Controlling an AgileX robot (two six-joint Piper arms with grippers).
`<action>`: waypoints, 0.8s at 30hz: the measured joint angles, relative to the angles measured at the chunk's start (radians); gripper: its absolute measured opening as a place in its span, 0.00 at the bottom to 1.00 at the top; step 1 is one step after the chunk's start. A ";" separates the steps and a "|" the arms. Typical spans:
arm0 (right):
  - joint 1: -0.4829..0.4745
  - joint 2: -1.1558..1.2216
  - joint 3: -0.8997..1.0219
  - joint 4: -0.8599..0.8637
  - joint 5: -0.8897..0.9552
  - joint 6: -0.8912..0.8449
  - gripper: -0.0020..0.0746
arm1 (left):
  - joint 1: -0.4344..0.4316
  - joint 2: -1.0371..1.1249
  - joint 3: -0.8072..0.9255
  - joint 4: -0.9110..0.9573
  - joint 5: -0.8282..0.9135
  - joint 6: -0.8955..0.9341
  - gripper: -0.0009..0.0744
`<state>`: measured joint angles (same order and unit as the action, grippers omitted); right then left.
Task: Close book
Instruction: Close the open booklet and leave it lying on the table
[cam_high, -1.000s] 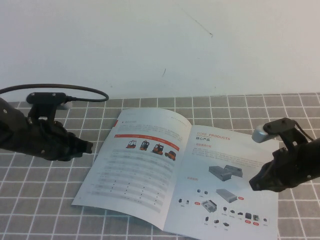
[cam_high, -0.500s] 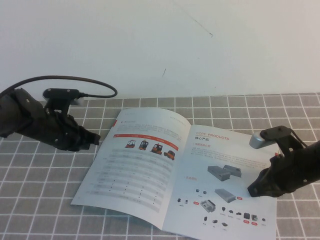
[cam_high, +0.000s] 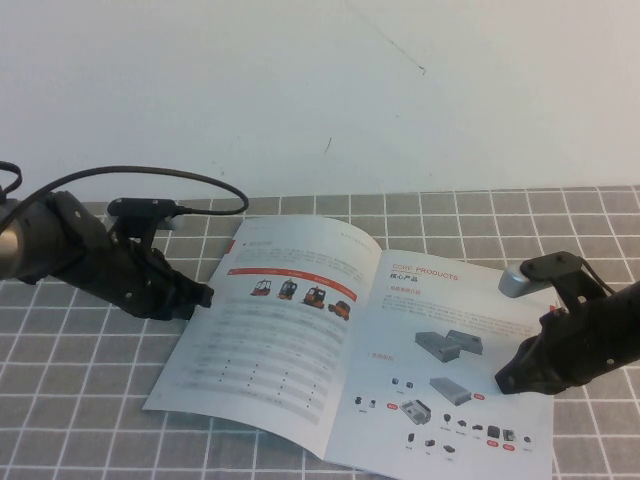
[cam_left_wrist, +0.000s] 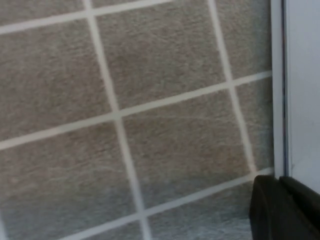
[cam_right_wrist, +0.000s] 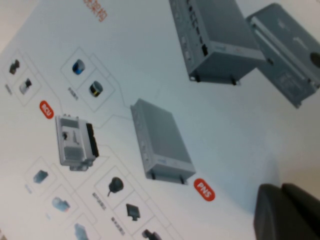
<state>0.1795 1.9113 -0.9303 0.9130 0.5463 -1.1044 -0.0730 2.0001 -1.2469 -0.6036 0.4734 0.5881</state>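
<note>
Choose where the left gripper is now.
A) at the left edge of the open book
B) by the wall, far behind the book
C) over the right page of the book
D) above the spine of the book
A: the left gripper is low at the left edge of the open book, while the right gripper is over its right half.

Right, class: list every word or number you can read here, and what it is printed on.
"PRODUCTS": red heading on the open booklet's right page; the word before it is too faint.
"PNS", "RCU": red tags on that page, right wrist view.
All other print: too small or blurred.
Left gripper at the booklet's left edge, right gripper over its right page: no lettering.
</note>
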 joint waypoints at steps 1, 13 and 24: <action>0.000 0.000 0.000 0.000 0.000 0.000 0.02 | -0.005 0.000 0.000 0.000 0.003 0.000 0.01; 0.000 0.000 0.000 0.000 0.000 -0.002 0.02 | -0.096 0.000 -0.005 -0.123 0.105 0.002 0.01; 0.000 0.000 0.000 0.000 0.000 -0.002 0.02 | -0.187 0.000 -0.005 -0.432 0.183 0.079 0.01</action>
<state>0.1795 1.9113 -0.9303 0.9130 0.5463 -1.1060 -0.2598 2.0001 -1.2515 -1.0351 0.6562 0.6672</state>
